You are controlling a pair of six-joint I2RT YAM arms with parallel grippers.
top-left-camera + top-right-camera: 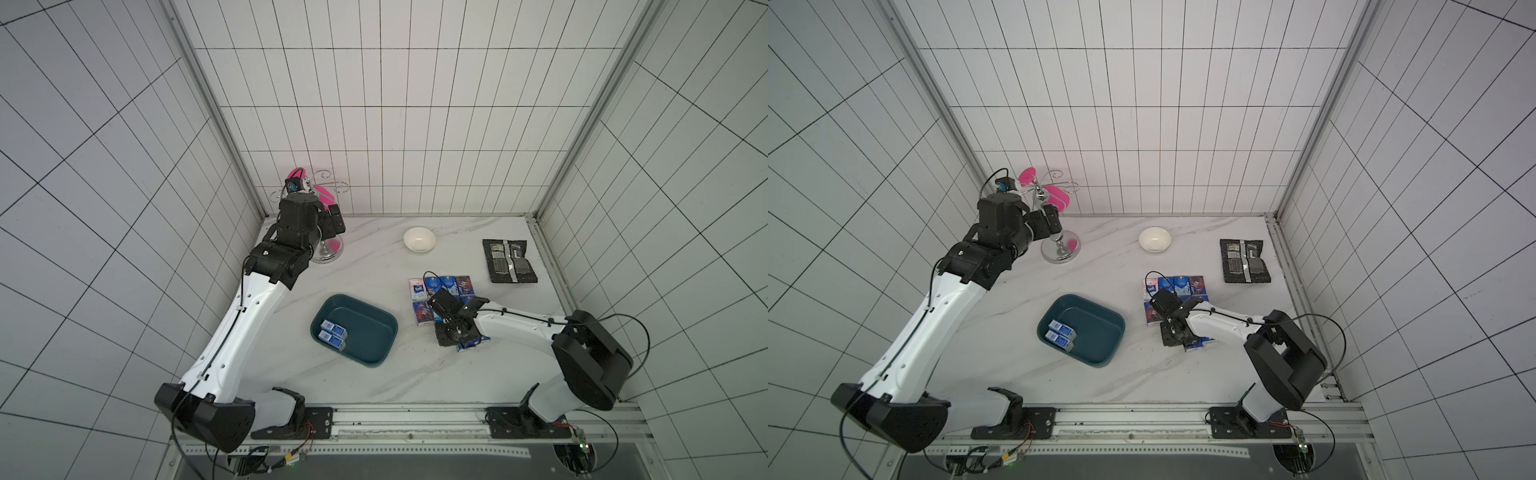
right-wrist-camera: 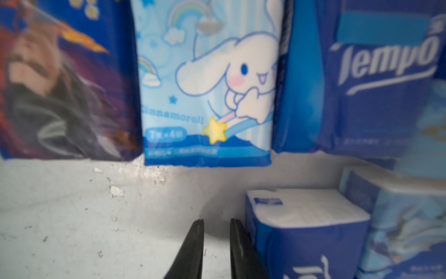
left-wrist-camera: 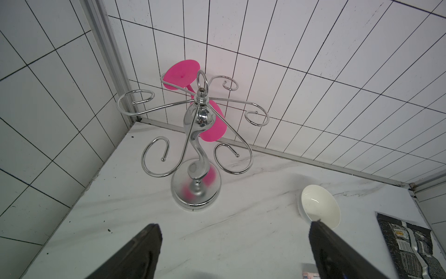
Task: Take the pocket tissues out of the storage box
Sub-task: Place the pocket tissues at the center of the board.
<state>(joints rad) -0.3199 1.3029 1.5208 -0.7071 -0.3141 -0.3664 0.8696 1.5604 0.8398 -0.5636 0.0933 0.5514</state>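
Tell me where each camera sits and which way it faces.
Both top views: high at the front, looking down on the white marble table; left arm and right arm show.
Left wrist: raised, facing the chrome wire stand; open left gripper shows.
Right wrist: low, facing blue soft pocket tissues; right gripper, slightly open.
Shared: white round bowl, in both top views and left wrist.

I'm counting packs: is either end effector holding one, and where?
Nothing is held. The right end effector shows only bare table between its jaws; the left end effector stands open and empty.
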